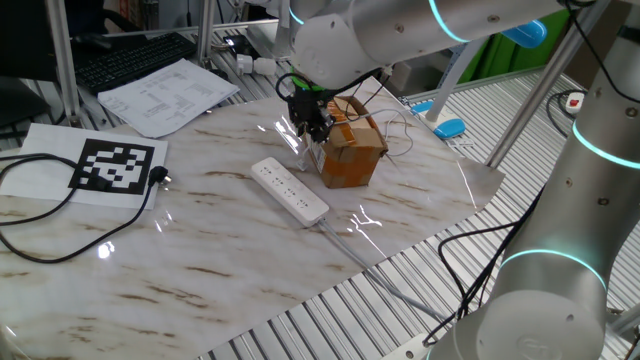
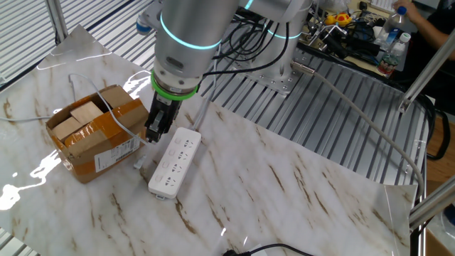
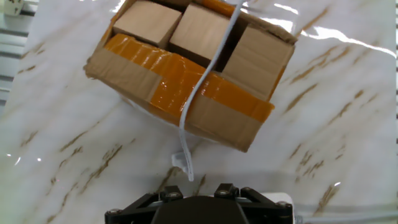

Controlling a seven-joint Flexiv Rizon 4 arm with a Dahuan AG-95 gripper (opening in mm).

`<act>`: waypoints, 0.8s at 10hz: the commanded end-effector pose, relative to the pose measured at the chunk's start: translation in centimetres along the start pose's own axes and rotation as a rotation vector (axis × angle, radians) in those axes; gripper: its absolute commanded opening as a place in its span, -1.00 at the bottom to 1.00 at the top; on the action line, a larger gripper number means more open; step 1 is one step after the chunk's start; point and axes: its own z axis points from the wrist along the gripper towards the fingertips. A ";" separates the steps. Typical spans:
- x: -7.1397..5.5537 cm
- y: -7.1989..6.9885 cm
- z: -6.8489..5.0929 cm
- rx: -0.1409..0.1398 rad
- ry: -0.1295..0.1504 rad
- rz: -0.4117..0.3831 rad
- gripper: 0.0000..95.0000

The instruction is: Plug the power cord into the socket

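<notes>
Behind the gripper (image 2: 155,129), socket (image 2: 175,162) half-hidden

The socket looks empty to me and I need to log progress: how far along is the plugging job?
Nothing looks done yet: every outlet on the socket is bare. In hand: the gripper hangs low between the socket and the taped cardboard box, near the thin white cord draped over that box. It does not grip the cord's end. Left: gripping the plug, bringing it over an outlet and pushing it in.
</notes>
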 end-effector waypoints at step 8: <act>0.5 0.2 3.4 -0.027 -0.029 0.007 -0.20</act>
